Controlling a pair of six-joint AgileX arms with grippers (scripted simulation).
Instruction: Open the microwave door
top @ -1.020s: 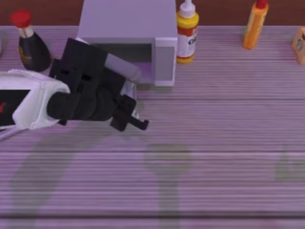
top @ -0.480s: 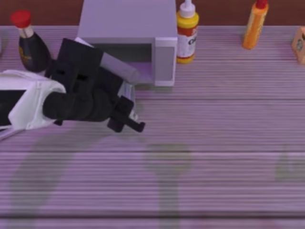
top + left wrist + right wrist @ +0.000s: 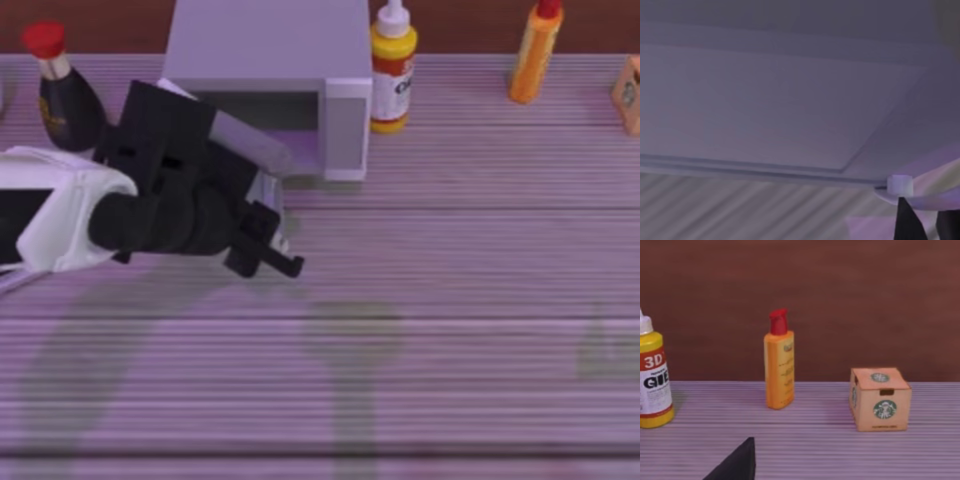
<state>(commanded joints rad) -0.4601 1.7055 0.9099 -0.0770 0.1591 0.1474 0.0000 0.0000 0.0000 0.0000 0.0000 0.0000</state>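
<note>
The pale grey-white microwave stands at the back of the table, left of centre. Its cavity is exposed and its control strip faces front. The microwave door is swung out toward the front left. My left gripper is at the door's free edge, shut on it. In the left wrist view the door panel fills most of the picture, and my left gripper sits by a small white knob. My right gripper is out of the top view and shows only as a dark tip.
A dark bottle with a red cap stands at the back left, close to my left arm. A yellow glue bottle is just right of the microwave. Further right are an orange bottle and a cardboard box.
My left gripper has shifted slightly to the left with the door edge, and the door has swung a little wider. Over the last half second almost nothing moved.
</note>
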